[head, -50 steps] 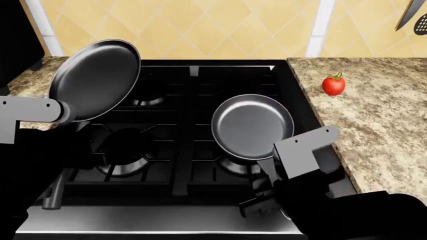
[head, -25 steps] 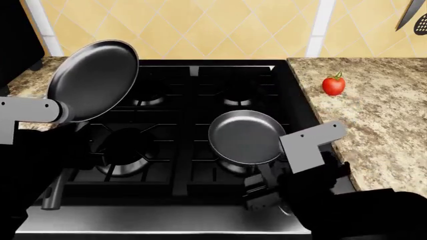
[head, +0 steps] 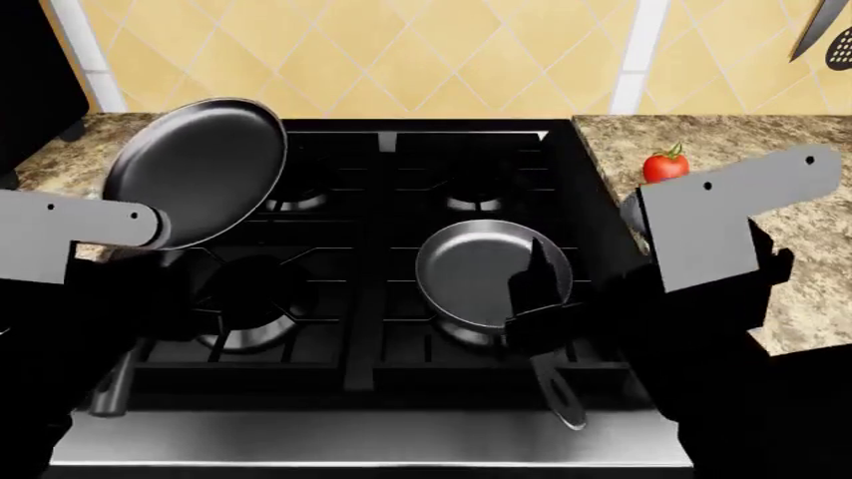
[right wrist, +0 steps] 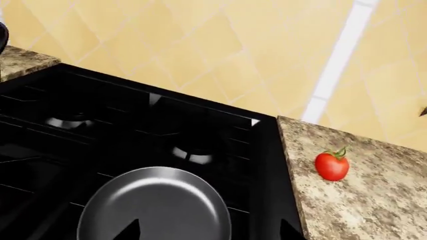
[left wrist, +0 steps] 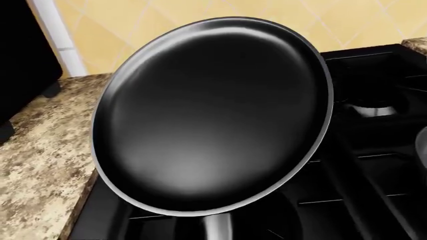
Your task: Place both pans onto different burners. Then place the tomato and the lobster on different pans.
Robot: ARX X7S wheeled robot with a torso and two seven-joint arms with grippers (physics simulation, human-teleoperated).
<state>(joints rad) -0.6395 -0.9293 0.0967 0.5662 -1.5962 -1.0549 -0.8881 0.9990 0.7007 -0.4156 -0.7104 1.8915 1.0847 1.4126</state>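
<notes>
The shallow matte black pan [head: 198, 172] hangs tilted above the stove's left side; it fills the left wrist view [left wrist: 213, 115]. My left gripper [head: 150, 261] is shut on its handle [left wrist: 217, 227]. The glossier grey pan [head: 486, 269] sits on the front right burner [head: 466, 334], its handle [head: 560, 394] pointing toward me. My right gripper [right wrist: 208, 231] is open and empty, raised above that pan [right wrist: 153, 207]. The tomato [head: 665, 165] lies on the right counter, also in the right wrist view [right wrist: 331, 166]. The lobster is out of view.
The front left burner [head: 246, 334], back left burner [head: 299, 200] and back right burner [head: 473, 203] are bare. Granite counters flank the stove on the right [head: 759, 210] and left [head: 60, 155]. Utensils [head: 832, 40] hang on the tiled wall. A black appliance [head: 34, 80] stands far left.
My right gripper let go of the grey pan's handle and rose up and to the right. The grey pan now rests on the front right burner. The left pan barely moved.
</notes>
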